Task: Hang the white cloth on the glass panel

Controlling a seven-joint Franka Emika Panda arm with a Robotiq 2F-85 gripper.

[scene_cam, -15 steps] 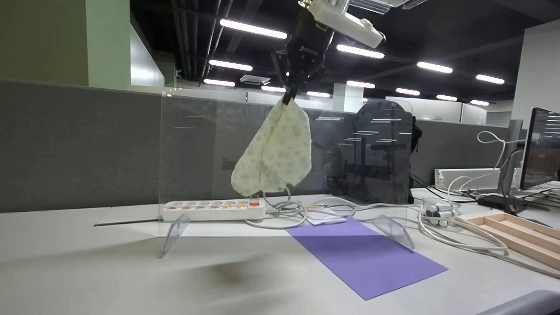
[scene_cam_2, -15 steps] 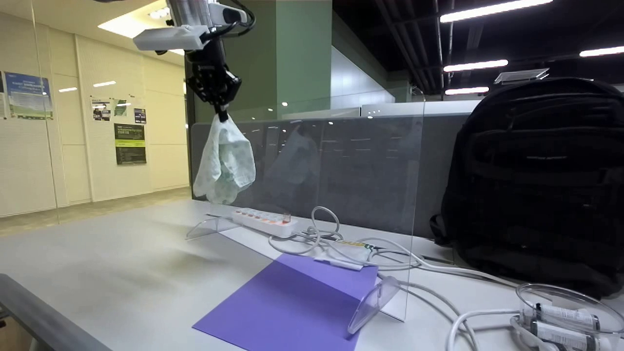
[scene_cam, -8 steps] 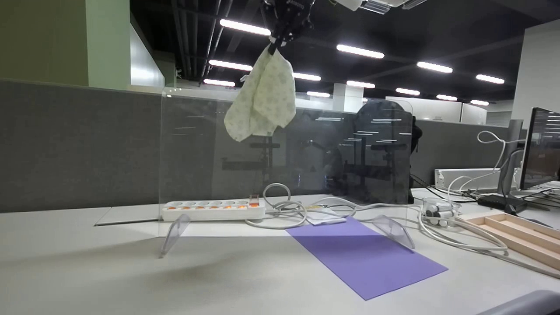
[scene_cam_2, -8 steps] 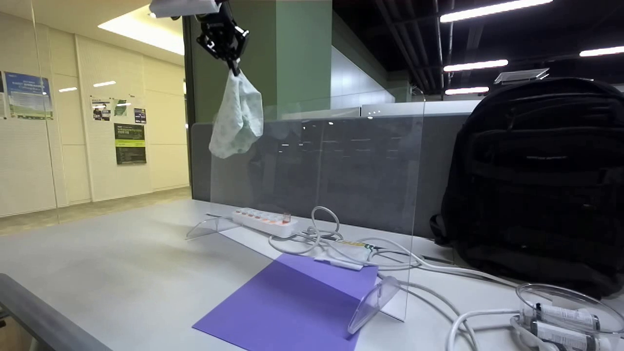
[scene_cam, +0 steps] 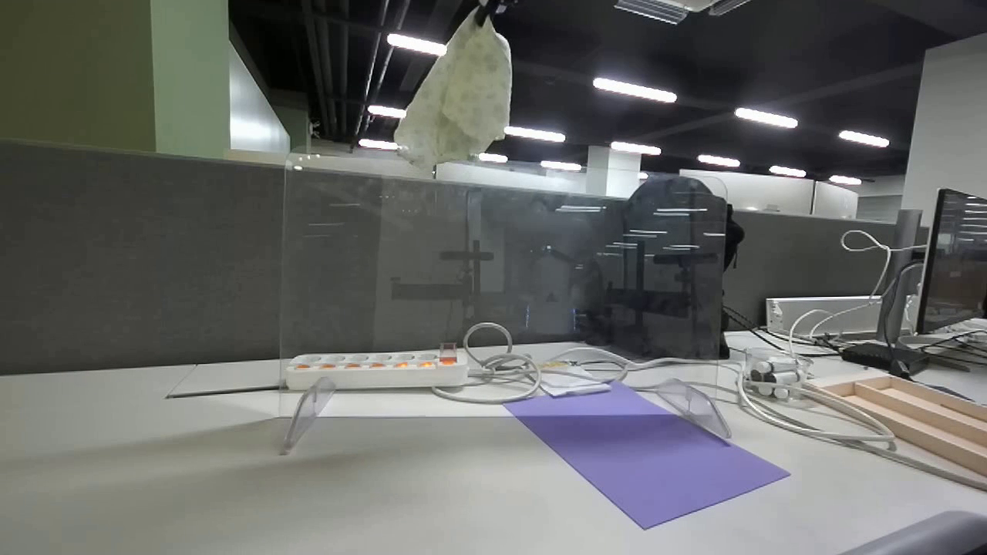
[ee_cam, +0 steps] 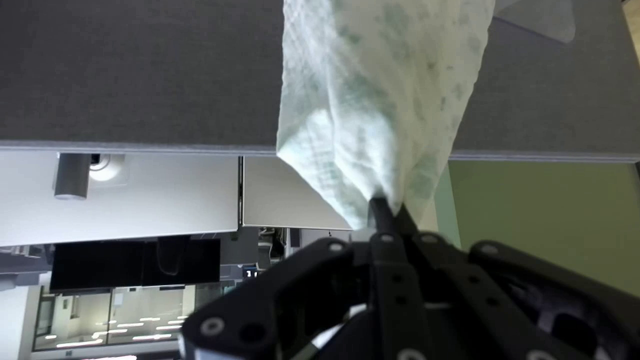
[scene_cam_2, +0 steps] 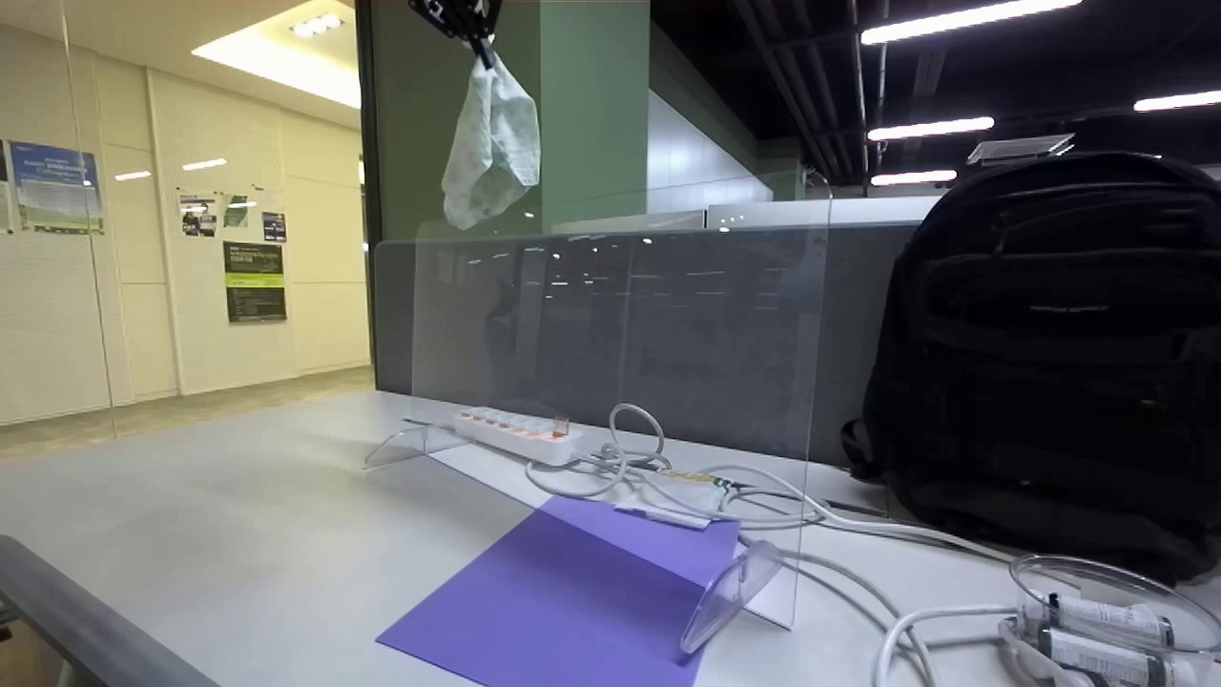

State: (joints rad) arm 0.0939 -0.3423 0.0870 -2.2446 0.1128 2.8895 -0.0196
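The white cloth (scene_cam: 461,92), off-white with a faint print, hangs bunched from its pinched top in both exterior views. My gripper (scene_cam_2: 485,55) is shut on it, mostly cut off by the upper frame edge. In the wrist view the fingertips (ee_cam: 382,212) are together on the cloth (ee_cam: 380,95), which fans out beyond them. The clear glass panel (scene_cam: 347,270) stands upright on small clear feet. In both exterior views the cloth's lower end appears about level with the panel's top edge; whether they touch I cannot tell.
Behind the panel lie a white power strip (scene_cam: 376,371) and looped cables (scene_cam: 509,370). A purple sheet (scene_cam: 640,455) lies partly beneath it. A grey partition (scene_cam: 139,262), a black backpack (scene_cam_2: 1040,372), a jar of small bottles (scene_cam_2: 1111,620) and a wooden tray (scene_cam: 902,408) stand around.
My gripper has risen with the cloth, lifting its lower end from well below the panel's top edge to about that level. It has also shifted sideways. The panel has not moved.
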